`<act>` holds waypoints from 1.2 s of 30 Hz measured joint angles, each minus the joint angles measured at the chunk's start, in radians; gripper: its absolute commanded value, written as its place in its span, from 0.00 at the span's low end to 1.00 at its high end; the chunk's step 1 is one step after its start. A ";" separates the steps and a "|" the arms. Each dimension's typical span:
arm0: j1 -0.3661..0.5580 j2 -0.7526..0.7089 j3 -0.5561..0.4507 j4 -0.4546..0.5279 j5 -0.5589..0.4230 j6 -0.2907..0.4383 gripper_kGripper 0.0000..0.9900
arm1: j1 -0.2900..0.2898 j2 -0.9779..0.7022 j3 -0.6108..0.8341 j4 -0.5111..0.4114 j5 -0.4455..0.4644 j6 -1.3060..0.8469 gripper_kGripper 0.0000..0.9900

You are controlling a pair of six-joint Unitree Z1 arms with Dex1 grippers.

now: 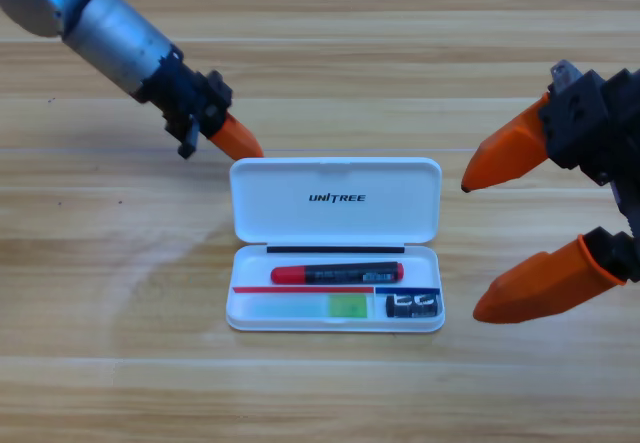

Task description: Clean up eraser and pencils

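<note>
Nearest you, the eraser (348,306) lies in the white case's (336,178) front slot; the pencil (336,273) just behind it; at 3 o'clock your right gripper (468,248) waits, fingers wide; at 11 o'clock your left gripper (245,150) touches the lid corner, fingers narrow.

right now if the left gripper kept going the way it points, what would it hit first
Probably the upper left corner of the white case's open lid. The left gripper points down-right, its tip just off that corner. Its height above the lid is unclear, so it might pass over.
</note>
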 measured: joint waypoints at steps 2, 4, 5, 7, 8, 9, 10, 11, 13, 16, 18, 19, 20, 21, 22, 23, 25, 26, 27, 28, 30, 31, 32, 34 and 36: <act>-0.016 0.004 0.000 0.017 -0.009 -0.003 0.00 | 0.000 0.000 0.000 0.000 0.001 0.001 1.00; -0.031 0.004 -0.003 0.042 -0.023 -0.004 0.00 | 0.000 0.000 0.000 0.000 0.001 0.002 1.00; -0.037 0.004 -0.007 0.057 -0.033 -0.004 0.00 | 0.000 0.000 0.000 0.000 0.002 0.002 1.00; -0.050 0.004 -0.020 0.092 -0.055 -0.004 0.00 | 0.000 0.000 0.000 0.000 0.002 0.003 1.00; -0.057 0.005 -0.030 0.105 -0.061 -0.004 0.00 | 0.000 0.000 0.000 0.000 0.002 0.003 1.00; -0.065 0.005 -0.036 0.115 -0.064 -0.004 0.00 | 0.000 0.000 0.000 0.000 0.002 0.003 1.00; -0.072 0.005 -0.040 0.122 -0.066 -0.004 0.00 | 0.000 0.000 0.000 0.000 0.002 0.004 1.00; -0.078 0.005 -0.042 0.127 -0.068 -0.004 0.00 | 0.000 0.000 0.000 0.000 0.002 0.004 1.00; -0.087 0.005 -0.042 0.135 -0.071 -0.004 0.00 | 0.000 0.000 0.000 0.000 0.002 0.004 1.00; -0.103 0.005 -0.042 0.144 -0.072 -0.004 0.00 | 0.000 0.000 0.000 0.000 0.002 0.005 1.00; -0.113 0.004 -0.040 0.145 -0.072 -0.004 0.00 | 0.000 0.000 0.000 0.000 0.002 0.007 1.00; -0.117 0.004 -0.036 0.145 -0.072 -0.004 0.00 | 0.000 0.000 0.000 0.000 0.002 0.008 1.00; -0.120 0.004 -0.031 0.145 -0.072 -0.004 0.00 | 0.000 0.000 0.000 0.000 0.002 0.008 1.00; -0.123 0.004 -0.024 0.145 -0.072 -0.004 0.00 | 0.000 0.000 0.000 0.000 0.002 0.008 1.00; -0.125 0.003 -0.017 0.145 -0.072 -0.004 0.00 | 0.000 0.000 0.000 0.000 0.002 0.008 1.00; -0.128 0.003 -0.012 0.145 -0.072 -0.004 0.00 | 0.000 0.000 0.000 0.000 0.002 0.008 1.00; -0.136 0.001 0.001 0.145 -0.071 -0.004 0.00 | 0.000 0.000 0.000 0.000 0.002 0.008 1.00; -0.141 -0.001 0.008 0.145 -0.071 -0.004 0.00 | 0.000 0.000 0.000 0.000 0.002 0.008 1.00; -0.146 -0.003 0.015 0.145 -0.071 -0.004 0.00 | 0.000 0.000 0.000 0.000 0.002 0.009 1.00; -0.153 -0.006 0.025 0.145 -0.071 -0.004 0.00 | 0.000 0.000 0.000 0.000 0.002 0.009 1.00; -0.167 -0.009 0.043 0.145 -0.071 -0.004 0.00 | 0.000 0.000 0.000 0.000 0.002 0.010 1.00; -0.172 -0.010 0.051 0.145 -0.071 -0.003 0.00 | 0.000 0.000 0.000 0.000 0.002 0.010 1.00; -0.176 -0.010 0.058 0.144 -0.071 -0.003 0.00 | 0.000 0.000 0.000 0.000 0.002 0.010 1.00; -0.185 -0.011 0.076 0.136 -0.069 -0.003 0.00 | 0.000 0.000 0.000 0.000 0.002 0.010 1.00; -0.195 -0.013 0.097 0.120 -0.066 -0.003 0.00 | 0.000 0.000 0.000 0.000 0.002 0.012 1.00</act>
